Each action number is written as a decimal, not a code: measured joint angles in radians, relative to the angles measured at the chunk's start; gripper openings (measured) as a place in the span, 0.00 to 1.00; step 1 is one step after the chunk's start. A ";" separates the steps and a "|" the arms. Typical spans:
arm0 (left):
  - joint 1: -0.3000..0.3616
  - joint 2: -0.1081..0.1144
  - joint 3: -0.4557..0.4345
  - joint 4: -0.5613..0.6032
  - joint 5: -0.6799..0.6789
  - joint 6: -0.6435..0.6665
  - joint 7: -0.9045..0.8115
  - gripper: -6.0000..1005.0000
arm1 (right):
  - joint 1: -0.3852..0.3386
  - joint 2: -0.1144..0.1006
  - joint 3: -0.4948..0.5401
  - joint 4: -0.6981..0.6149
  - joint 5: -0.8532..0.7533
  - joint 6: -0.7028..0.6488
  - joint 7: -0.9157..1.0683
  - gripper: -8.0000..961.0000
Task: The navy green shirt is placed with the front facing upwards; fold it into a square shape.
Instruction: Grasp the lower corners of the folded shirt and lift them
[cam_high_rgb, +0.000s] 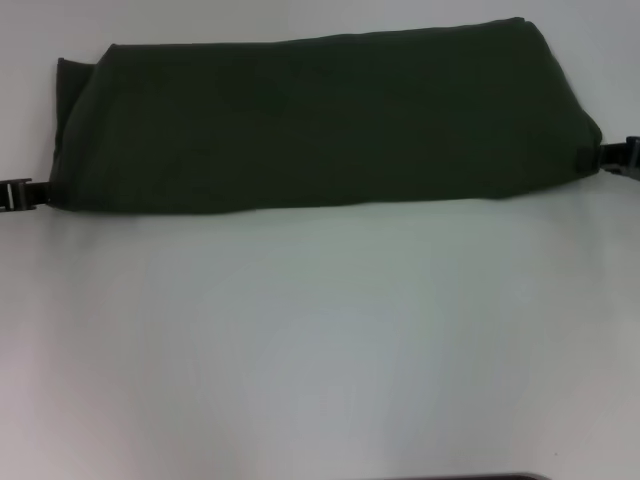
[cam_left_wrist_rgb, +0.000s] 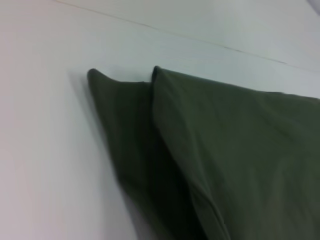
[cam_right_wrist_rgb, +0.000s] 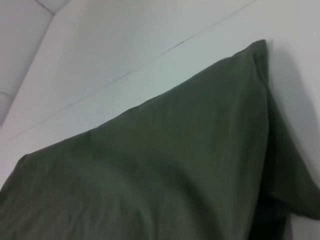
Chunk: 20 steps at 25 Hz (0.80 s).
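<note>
Across the table, the navy green shirt (cam_high_rgb: 320, 125) lies folded, long axis left-right; claw grips seemingly unclear.

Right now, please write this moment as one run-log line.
shirt: folded into long band, on table | left pincer: at its left end | right pincer: at its right end
</note>
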<state>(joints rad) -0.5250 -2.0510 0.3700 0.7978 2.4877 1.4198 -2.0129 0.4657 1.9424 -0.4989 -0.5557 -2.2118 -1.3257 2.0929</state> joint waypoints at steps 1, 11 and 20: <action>0.003 0.000 -0.015 0.000 0.000 0.017 0.009 0.01 | -0.007 0.001 0.005 0.000 0.000 -0.010 -0.006 0.02; 0.058 0.004 -0.087 0.048 -0.008 0.182 0.034 0.01 | -0.095 -0.005 0.081 -0.002 0.000 -0.124 -0.063 0.02; 0.105 0.001 -0.113 0.083 -0.012 0.281 0.038 0.01 | -0.168 -0.012 0.121 -0.003 -0.001 -0.251 -0.130 0.02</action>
<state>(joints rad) -0.4200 -2.0499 0.2574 0.8805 2.4754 1.7006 -1.9748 0.2978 1.9300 -0.3783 -0.5585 -2.2127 -1.5766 1.9633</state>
